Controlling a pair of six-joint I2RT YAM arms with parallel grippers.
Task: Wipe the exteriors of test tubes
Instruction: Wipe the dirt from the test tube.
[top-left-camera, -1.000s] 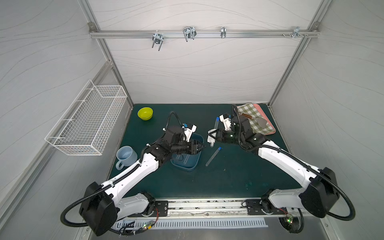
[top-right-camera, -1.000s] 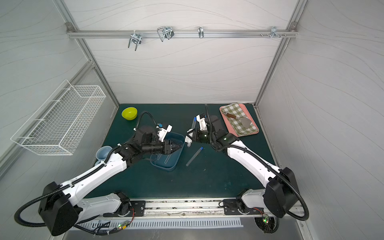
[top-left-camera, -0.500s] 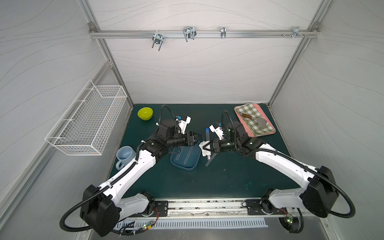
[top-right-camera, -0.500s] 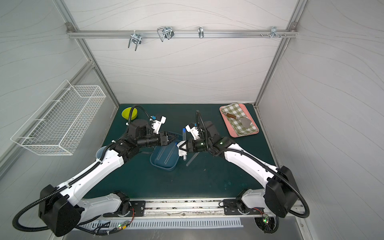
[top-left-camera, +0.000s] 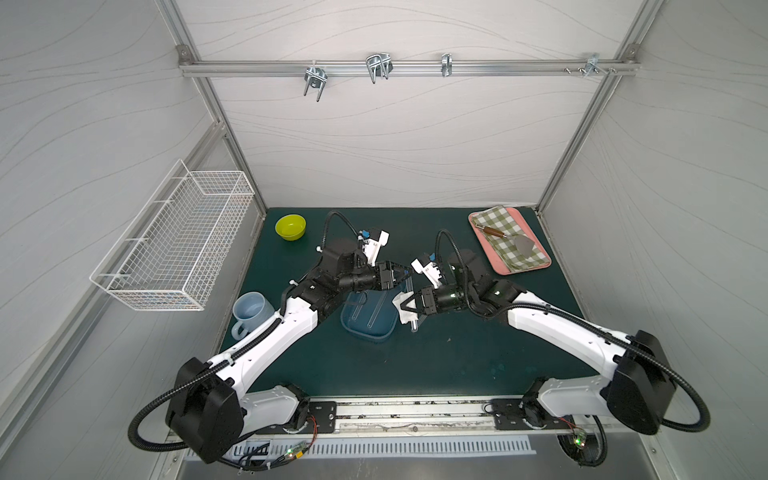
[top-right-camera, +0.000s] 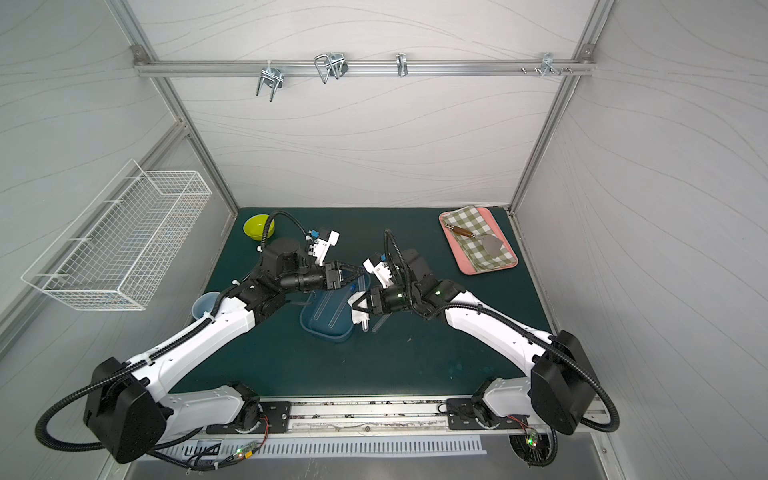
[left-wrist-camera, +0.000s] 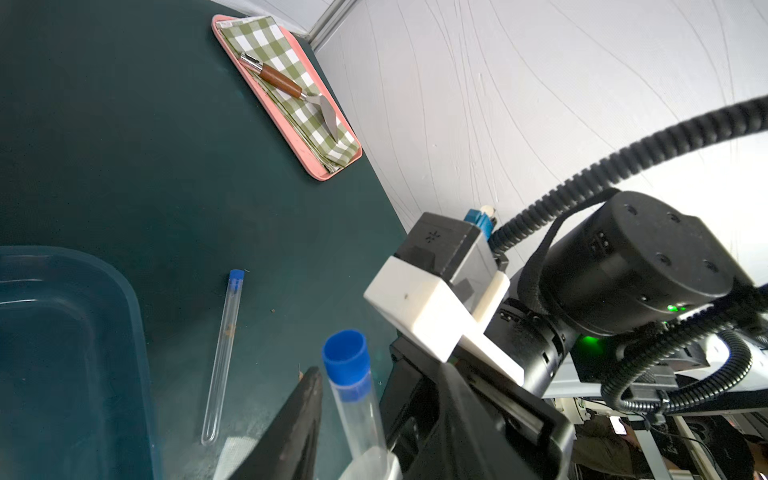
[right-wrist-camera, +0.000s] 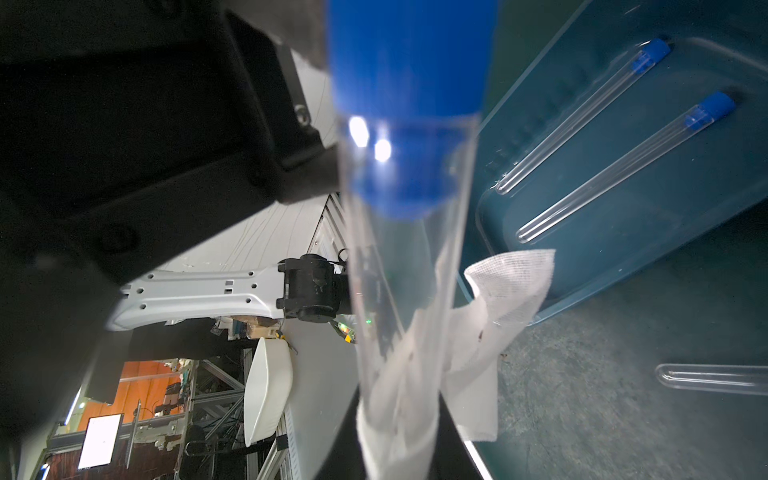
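white cloth (right-wrist-camera: 511, 282) is wrapped round the lower part of the held tube (right-wrist-camera: 407, 249), and the right gripper (top-left-camera: 408, 308) is pinched on that cloth, likely so it can rub the tube's outside. the left gripper (top-left-camera: 406, 274) is open near the blue-capped end, seemingly about to steady it, at the centre of both top views. two tray tubes (right-wrist-camera: 582, 118) wait in the blue tray (top-left-camera: 368, 338); a loose tube (left-wrist-camera: 222, 357) lies on the mat (top-left-camera: 415, 365) beside it.

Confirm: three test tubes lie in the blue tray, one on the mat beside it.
Wrong count: two test tubes, not three, lie in the blue tray, as the right wrist view shows. Another tube lies on the mat beside it.
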